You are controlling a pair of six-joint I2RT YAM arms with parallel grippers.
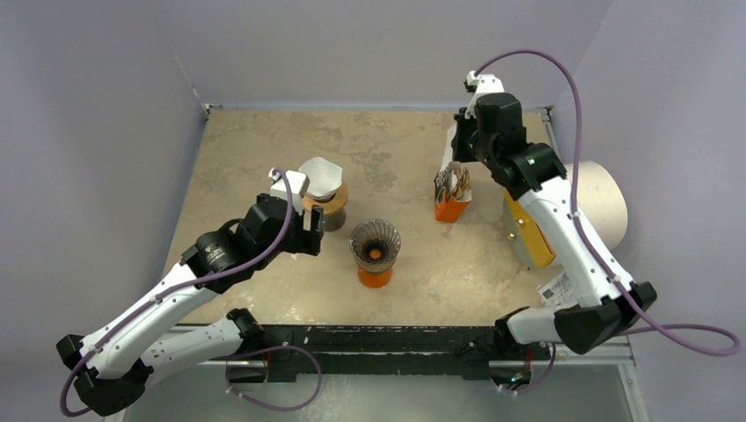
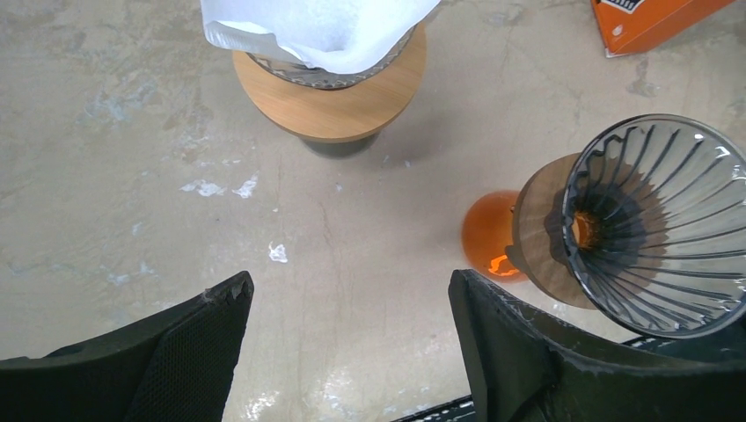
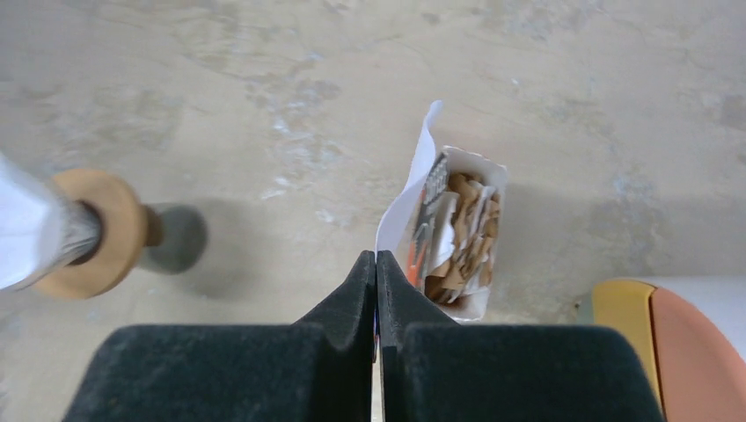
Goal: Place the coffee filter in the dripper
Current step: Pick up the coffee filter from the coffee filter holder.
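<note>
A white coffee filter (image 1: 320,176) (image 2: 321,31) sits in a dripper with a wooden collar (image 1: 327,200) (image 2: 339,97). A second, ribbed glass dripper (image 1: 376,243) (image 2: 660,224) on an orange base stands empty to its right. My left gripper (image 1: 310,230) (image 2: 347,286) hangs open just in front of the two, holding nothing. An orange box of brown filters (image 1: 452,197) (image 3: 462,233) stands at the back right, top open. My right gripper (image 1: 456,158) (image 3: 376,257) is above it, shut on a white coffee filter.
A yellow and orange container (image 1: 528,233) (image 3: 651,338) and a big white roll (image 1: 607,204) lie at the table's right edge by my right arm. Grey walls close in the back and both sides.
</note>
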